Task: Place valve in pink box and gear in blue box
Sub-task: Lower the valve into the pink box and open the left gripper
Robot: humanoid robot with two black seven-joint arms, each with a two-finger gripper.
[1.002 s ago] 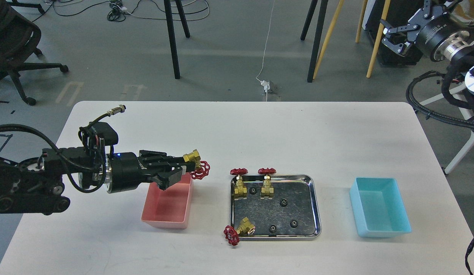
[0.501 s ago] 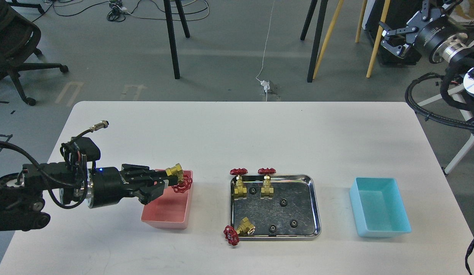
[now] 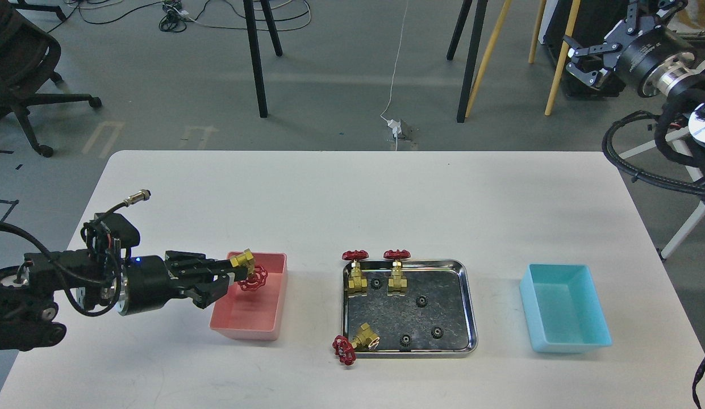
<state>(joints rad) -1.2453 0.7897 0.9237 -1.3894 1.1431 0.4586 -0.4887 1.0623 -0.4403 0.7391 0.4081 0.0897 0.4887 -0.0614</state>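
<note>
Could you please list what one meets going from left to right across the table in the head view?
left gripper holding a valve → pink box → steel tray with valves and gears → blue box.

A valve (image 3: pixel 245 269) is held in the closed left gripper (image 3: pixel 230 272) above the pink box (image 3: pixel 272 311), red handwheel hanging downward. On the steel tray (image 3: pixel 468 307), three more valves (image 3: pixel 358 279) and several black gears (image 3: pixel 422 300) are seen. The blue box (image 3: pixel 591 335) is seen at right. The right gripper (image 3: pixel 585 54) is raised off-table, fingers spread.
</note>
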